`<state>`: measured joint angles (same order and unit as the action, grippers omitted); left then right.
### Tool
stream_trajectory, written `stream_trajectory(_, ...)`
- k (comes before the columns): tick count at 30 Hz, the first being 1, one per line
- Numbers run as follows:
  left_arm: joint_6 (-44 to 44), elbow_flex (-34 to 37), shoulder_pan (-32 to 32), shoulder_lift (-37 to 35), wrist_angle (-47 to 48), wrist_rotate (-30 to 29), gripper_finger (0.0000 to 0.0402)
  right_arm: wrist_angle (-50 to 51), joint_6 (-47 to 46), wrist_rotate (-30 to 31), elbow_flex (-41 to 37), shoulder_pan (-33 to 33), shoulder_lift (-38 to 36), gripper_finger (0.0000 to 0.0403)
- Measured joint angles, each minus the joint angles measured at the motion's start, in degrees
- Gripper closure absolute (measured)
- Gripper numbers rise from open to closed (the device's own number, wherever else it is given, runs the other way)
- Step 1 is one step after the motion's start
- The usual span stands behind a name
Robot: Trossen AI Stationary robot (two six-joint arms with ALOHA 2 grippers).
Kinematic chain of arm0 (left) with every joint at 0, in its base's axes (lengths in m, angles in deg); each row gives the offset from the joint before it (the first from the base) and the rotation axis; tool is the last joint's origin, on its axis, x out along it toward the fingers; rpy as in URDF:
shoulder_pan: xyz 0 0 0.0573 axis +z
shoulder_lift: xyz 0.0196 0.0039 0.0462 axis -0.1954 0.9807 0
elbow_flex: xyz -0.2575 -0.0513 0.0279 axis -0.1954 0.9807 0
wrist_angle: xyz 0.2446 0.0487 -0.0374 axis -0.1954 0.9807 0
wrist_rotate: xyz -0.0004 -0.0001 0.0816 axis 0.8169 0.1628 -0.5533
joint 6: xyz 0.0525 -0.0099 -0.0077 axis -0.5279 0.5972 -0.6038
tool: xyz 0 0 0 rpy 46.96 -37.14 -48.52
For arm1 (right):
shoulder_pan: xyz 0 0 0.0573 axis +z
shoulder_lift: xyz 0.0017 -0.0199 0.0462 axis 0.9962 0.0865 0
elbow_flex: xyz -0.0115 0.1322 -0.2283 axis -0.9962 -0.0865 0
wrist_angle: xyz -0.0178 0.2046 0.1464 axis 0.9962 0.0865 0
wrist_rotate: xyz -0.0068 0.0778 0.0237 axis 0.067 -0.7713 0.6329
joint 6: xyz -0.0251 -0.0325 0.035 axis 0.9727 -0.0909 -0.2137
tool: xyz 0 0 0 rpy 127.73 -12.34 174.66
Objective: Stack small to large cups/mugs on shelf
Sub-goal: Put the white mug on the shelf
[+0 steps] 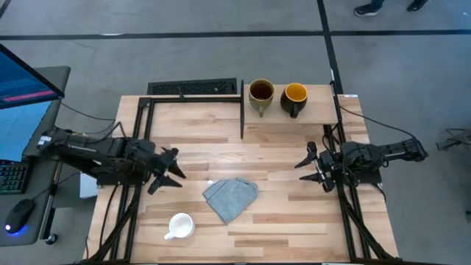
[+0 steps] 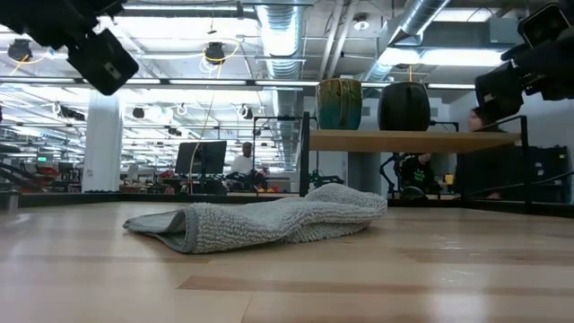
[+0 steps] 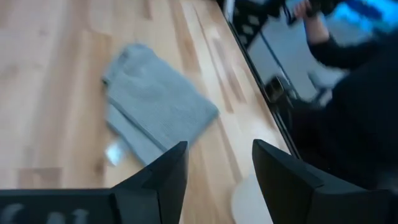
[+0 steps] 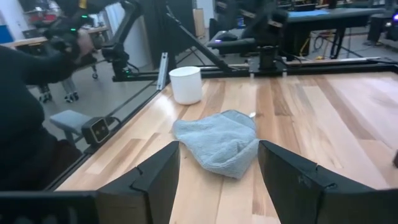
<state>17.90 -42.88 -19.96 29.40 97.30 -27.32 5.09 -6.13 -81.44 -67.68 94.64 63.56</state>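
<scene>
two mugs already up on the shelf (image 1: 316, 114) at the far right of the desk (image 1: 280, 221): the olive-tan mug (image 1: 260, 94) and the dark mug (image 1: 294, 96) with the yellow inside, side by side, upright, not nested. the white mug (image 1: 180, 225) down on the desk near the front edge, upright, well apart from the shelf, with the grey cloth (image 1: 231, 199) just beside it toward the middle. left gripper (image 1: 174, 172) hanging above the desk left of the cloth, jaws spread with nothing between them, closest to the white mug. right gripper (image 1: 313, 168) over the right side of the desk, just in front of the shelf, jaws wide apart and empty. likely next step: picking up the white mug. risks from here: a grasp on the thin rim or the handle slipping and tipping the mug over; a low approach catching the cloth and dragging it against the mug; a carry across the desk clipping the black upright (image 1: 242, 110) at the shelf's edge; a careless placement knocking the two standing mugs, which sit near each other. also a mix-up in size order when nesting, since the white one looks smallest.
</scene>
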Motion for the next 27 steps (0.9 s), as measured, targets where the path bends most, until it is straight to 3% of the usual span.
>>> stream_trajectory(9,6.38,-7.67,-11.20,17.10,3.00,0.29,0.0255,0.41,-1.10,3.12,0.00,0.00,0.00,0.0163)
stream_trajectory(16,12.29,-12.78,-16.09,26.76,3.13,5.22,0.0269,0.41,-2.68,3.10,0.00,0.00,0.00,0.0163)
stream_trajectory(23,15.63,-16.42,-17.59,33.28,7.62,-0.90,0.0272,0.41,-3.61,3.10,0.00,0.00,0.00,0.0163)
stream_trajectory(27,16.99,-16.52,-17.70,36.88,7.80,-0.91,0.0272,0.41,-3.63,3.08,0.00,0.00,0.00,0.0163)
